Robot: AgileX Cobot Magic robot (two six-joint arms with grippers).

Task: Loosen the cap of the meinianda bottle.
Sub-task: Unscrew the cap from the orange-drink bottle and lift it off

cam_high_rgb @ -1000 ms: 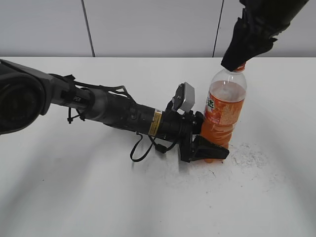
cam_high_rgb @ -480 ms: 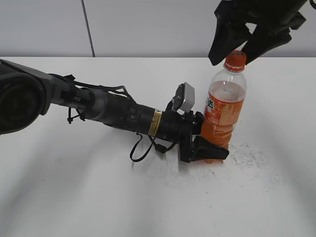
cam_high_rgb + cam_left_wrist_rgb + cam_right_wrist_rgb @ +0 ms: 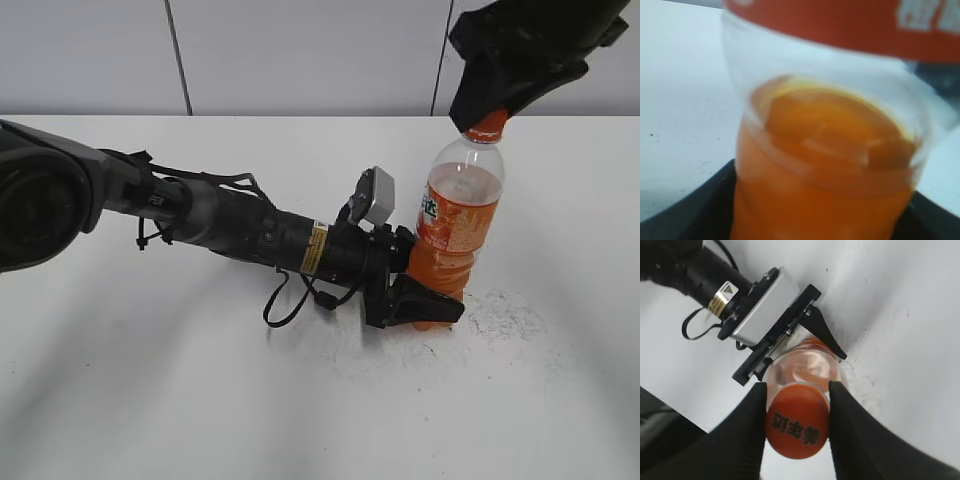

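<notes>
meinianda bottle upright on the white table. my left gripper is clamped around its lower body, arm lying low. my right gripper is over the top, fingers pressed on both sides of the cap.

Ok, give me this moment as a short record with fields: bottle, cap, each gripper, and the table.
bottle: meinianda bottle upright, part-filled with orange drink
cap: cap on the neck, between the right gripper's fingers
right gripper: right gripper over the bottle top, fingers against the cap's sides
left gripper: left gripper clamped around the lower body of the bottle
table: white table, dark specks near the bottle base
</notes>
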